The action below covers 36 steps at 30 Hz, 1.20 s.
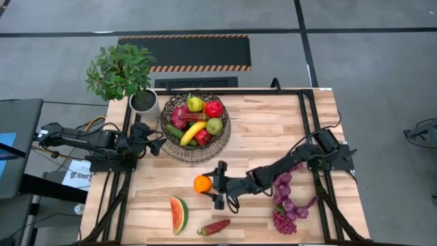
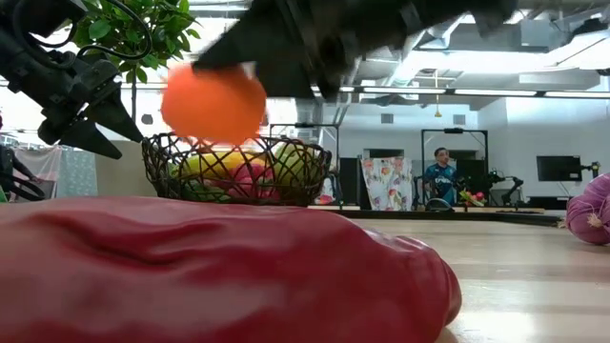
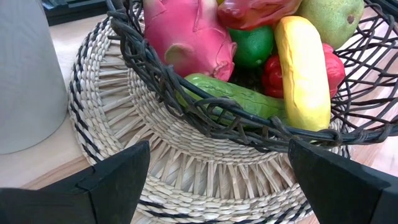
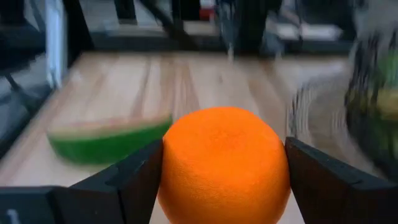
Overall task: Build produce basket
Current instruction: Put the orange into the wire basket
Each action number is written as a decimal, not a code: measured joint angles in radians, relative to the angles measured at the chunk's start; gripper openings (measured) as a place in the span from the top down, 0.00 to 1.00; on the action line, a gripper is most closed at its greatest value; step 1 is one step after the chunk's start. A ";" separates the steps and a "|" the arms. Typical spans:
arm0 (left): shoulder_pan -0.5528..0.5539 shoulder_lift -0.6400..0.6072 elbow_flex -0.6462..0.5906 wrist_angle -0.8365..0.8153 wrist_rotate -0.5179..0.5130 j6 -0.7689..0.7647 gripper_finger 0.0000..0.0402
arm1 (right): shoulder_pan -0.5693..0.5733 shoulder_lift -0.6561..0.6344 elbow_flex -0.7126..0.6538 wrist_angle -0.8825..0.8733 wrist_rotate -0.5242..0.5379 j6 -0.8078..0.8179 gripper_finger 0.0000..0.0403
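Nearest on the worktop [image 1: 273, 130] we see a red pepper [image 1: 215, 226], watermelon slice [image 1: 179, 214] and grapes [image 1: 287, 205] waiting. Beyond them our right claw [image 1: 208, 184], clamped on the orange [image 1: 201, 183], holds it lifted. Farthest, the basket [image 1: 195, 130] on its mat [image 3: 186, 180] already carries several fruits; our left claw [image 1: 156, 141] waits beside it, fingers apart.

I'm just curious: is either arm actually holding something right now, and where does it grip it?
Yes. The right gripper holds the orange, one finger on each side. The left gripper is open and empty.
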 joint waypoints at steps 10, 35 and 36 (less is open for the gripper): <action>0.000 0.000 0.000 0.000 0.000 0.001 0.08 | -0.117 -0.141 0.060 0.010 -0.024 -0.169 0.23; 0.000 0.000 0.000 0.000 -0.003 0.027 0.08 | -0.463 0.085 0.339 -0.034 -0.183 -0.187 0.23; 0.000 0.000 0.000 0.000 -0.003 0.027 0.08 | -0.468 0.097 0.352 -0.052 -0.183 -0.172 0.23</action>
